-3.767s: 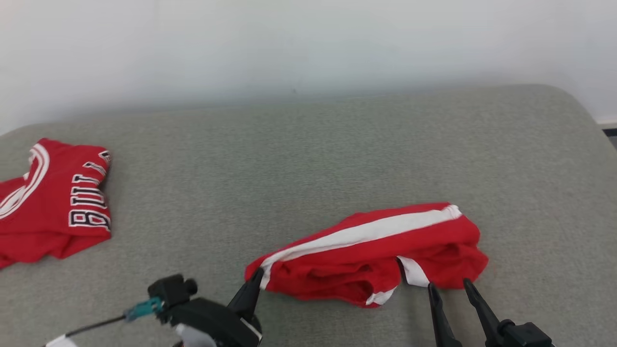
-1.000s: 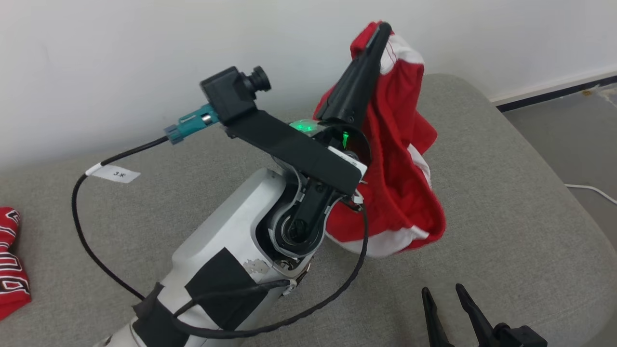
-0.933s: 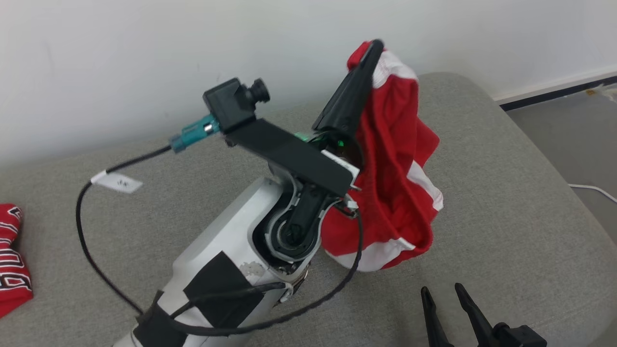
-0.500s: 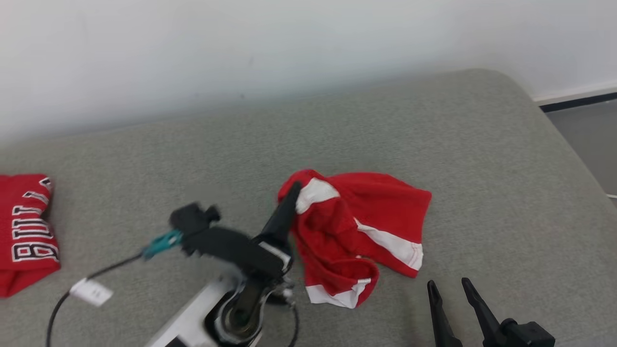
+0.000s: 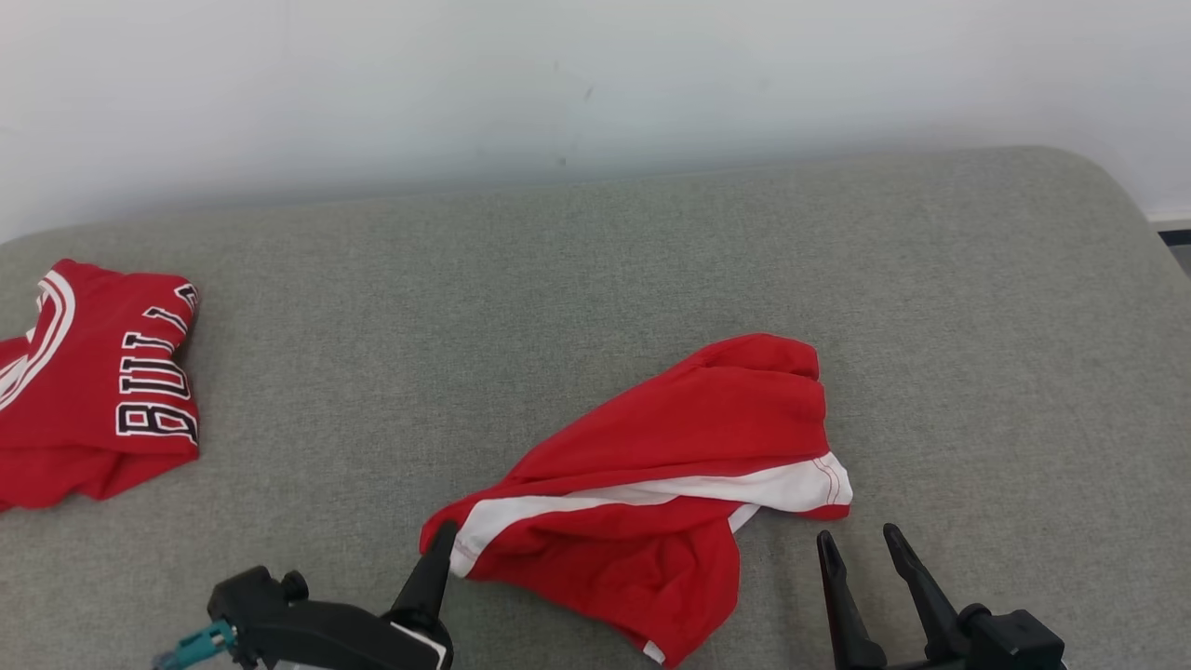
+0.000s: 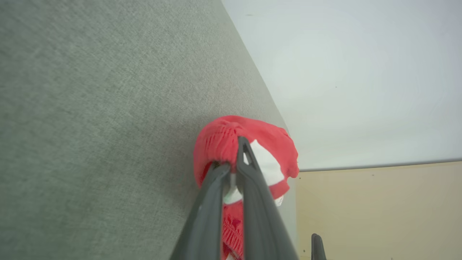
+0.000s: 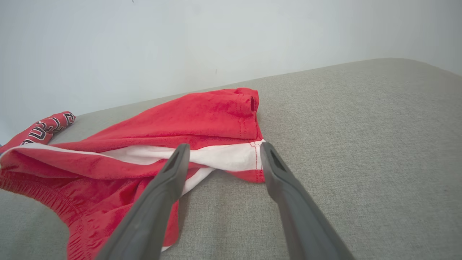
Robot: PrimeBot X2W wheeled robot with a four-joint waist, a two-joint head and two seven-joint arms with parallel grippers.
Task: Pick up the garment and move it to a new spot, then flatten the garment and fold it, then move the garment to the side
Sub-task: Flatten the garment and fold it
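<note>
As seen from the head cam, a folded red jersey [image 5: 93,381] w/ black-and-white lettering is noted at far L of the grey cushion [image 5: 558,279], well apart from everything else. Further R, at the bottom edge, the L gripper [image 5: 441,544] is found low over the cushion. Its fingers are pressed together and clamped on the L end of the garment [image 5: 689,437], where red cloth meets white stripe. In the L wrist cam the cloth is seen bunched around the closed fingertips.

Garment (red fabric, white stripe) is laid rumpled on the cushion, approx. centre-R. It is stretched diagonally from the pinched corner up to a bunched end at upper R, w/ the stripe run across its lower half.

R gripper [image 5: 861,549] is positioned at bottom R, just beside the garment's lower R corner, fingers spread wide, nothing held. In the R wrist cam the stripe end is framed betw. the two fingers; contact w/ cloth can't be determined. A white wall [image 5: 558,74] is seen behind the cushion.
</note>
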